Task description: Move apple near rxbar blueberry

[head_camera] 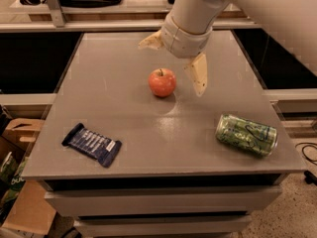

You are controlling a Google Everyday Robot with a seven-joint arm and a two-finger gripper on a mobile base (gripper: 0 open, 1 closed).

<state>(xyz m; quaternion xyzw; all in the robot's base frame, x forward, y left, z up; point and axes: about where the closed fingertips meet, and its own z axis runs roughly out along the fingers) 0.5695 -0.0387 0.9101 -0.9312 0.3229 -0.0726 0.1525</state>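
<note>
The red-orange apple [162,82] sits upright near the middle of the grey table [124,108]. The dark navy rxbar blueberry [91,144] lies flat near the table's front left corner, well apart from the apple. My gripper [174,62] hangs just above and behind the apple, open, with one cream finger [198,74] down at the apple's right and the other finger [150,41] behind it to the left. It holds nothing.
A green patterned drink can [246,134] lies on its side at the front right of the table. Cardboard boxes [20,133] stand on the floor to the left. A shelf edge [99,24] runs behind the table.
</note>
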